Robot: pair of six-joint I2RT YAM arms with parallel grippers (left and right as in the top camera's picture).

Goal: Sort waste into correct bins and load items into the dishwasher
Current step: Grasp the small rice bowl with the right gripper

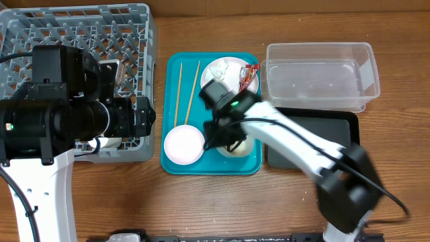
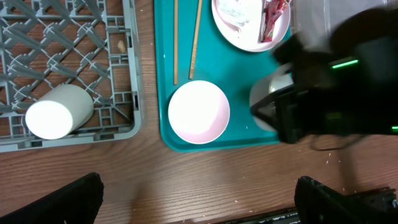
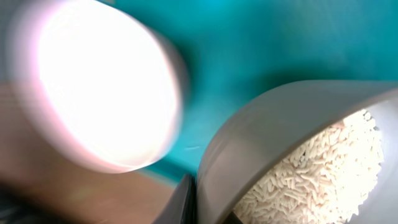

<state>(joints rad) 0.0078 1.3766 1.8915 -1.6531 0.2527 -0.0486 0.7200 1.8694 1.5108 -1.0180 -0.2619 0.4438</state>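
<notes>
Right wrist view shows the right claw closed on the rim of the pale greenish-white bowl of rice, with the pink bowl just to its left on the teal tray. Meanwhile the left claw hangs wide open and empty, and the white cup lies ahead-left in the rack.

Hovering at the left with the left hand spread wide, fingers far apart, and stretching in diagonally from the lower right with the right hand pitched downward, showing just one dark finger, grip unreadable.
</notes>
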